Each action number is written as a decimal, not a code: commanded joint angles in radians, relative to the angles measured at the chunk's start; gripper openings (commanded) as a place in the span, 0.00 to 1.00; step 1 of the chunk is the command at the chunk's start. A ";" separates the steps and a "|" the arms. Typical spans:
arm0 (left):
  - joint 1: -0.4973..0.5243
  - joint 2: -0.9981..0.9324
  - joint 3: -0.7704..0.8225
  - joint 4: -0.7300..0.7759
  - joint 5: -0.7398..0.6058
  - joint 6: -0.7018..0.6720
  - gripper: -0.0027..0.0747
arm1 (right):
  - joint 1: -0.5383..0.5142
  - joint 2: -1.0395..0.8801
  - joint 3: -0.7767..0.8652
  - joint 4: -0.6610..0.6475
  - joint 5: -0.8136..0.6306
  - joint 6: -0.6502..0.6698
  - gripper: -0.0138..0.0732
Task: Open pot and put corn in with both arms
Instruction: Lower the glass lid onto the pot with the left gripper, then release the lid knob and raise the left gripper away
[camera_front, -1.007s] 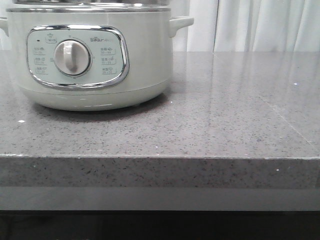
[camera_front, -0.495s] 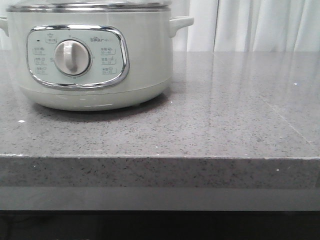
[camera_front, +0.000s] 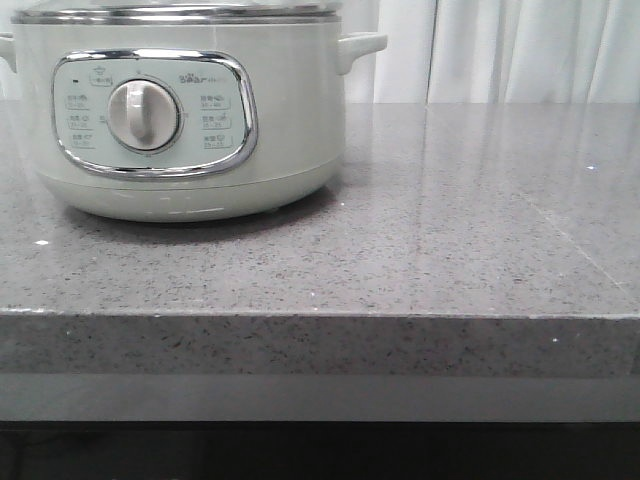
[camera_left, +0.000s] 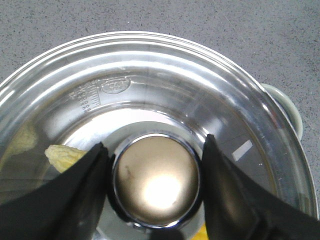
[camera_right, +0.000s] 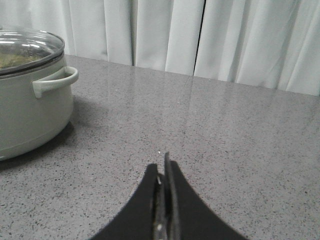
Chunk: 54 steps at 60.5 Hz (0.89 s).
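The speckled grey stone countertop (camera_front: 450, 250) fills most of the front view, with white pleated curtains (camera_right: 200, 35) hanging along its far edge. On its left part stands the large round pale grey-green electric pot (camera_front: 290, 120), its chrome-framed control panel (camera_front: 155, 112) and central round dial (camera_front: 144, 115) facing the near edge and 1 side handle (camera_front: 360, 47) sticking out to the right. The clear glass lid with a steel rim (camera_left: 165, 65) sits on top of the pot. Its round polished metal knob (camera_left: 157, 182) lies between the 2 black fingers (camera_left: 82, 185) of the left gripper (camera_left: 156, 185), which stand just beside the knob on either side; whether they press on it cannot be told. Through the glass, the bright yellow corn cob (camera_left: 65, 156) shows inside the pot, partly hidden by 1 finger. The right gripper (camera_right: 162, 200) hovers over bare countertop, well to the right of the pot, its 2 fingers pressed together with nothing between them.
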 joint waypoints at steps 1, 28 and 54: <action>-0.007 -0.052 -0.039 -0.015 -0.037 -0.002 0.36 | 0.003 0.006 -0.025 0.002 -0.083 -0.009 0.08; -0.007 -0.058 -0.042 -0.015 -0.045 -0.002 0.58 | 0.003 0.006 -0.025 0.002 -0.083 -0.009 0.08; -0.007 -0.194 -0.042 0.016 -0.085 -0.002 0.60 | 0.003 0.006 -0.025 0.002 -0.082 -0.009 0.08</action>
